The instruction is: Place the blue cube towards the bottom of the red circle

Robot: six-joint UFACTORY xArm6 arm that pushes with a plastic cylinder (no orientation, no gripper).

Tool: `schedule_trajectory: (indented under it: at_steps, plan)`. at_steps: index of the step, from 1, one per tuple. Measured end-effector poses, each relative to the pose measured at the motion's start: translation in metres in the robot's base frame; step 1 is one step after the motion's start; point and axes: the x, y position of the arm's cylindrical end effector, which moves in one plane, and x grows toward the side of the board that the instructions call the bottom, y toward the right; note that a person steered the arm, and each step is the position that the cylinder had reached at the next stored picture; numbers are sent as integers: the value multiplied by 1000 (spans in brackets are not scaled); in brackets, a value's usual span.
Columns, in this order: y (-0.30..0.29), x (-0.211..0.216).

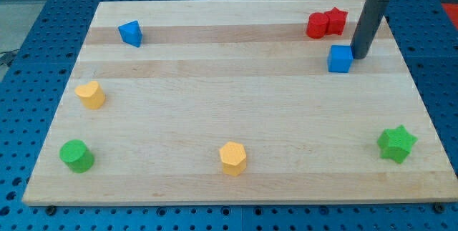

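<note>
While pressed against the view's-right side of the blue cube, my tip stands at table level, dark rod rising toward the view's top edge. No pincer on this arm, so nothing to report as spread or pressed together; only a straight rod ending in the tip.

Blue cube: just below the red circle in the view, slightly toward the view's right of it, close but apart, a strip of bare wood between them. Red circle: near the view's top-right corner of the table, touching a red star-like block on its view's-right side.

Relative to the blue cube, all others lie well apart:
- blue block of wedge-like shape, far to the view's left and a little higher, near the table's top-left corner;
- yellow heart-like block, far left and lower;
- green round block, far left, near the view's bottom-left corner;
- yellow hexagon-like block, down and to the left, near the bottom edge;
- green star, down and to the right, near the bottom-right corner.

Beyond the table's edges, blue perforated board.
</note>
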Motion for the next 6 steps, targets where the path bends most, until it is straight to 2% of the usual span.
schedule_trajectory:
  at_steps: [1,2,3,5,6]
  plan:
    - [9,38]
    - [11,40]
    - [-3,61]
    - [-25,58]
    - [-25,41]
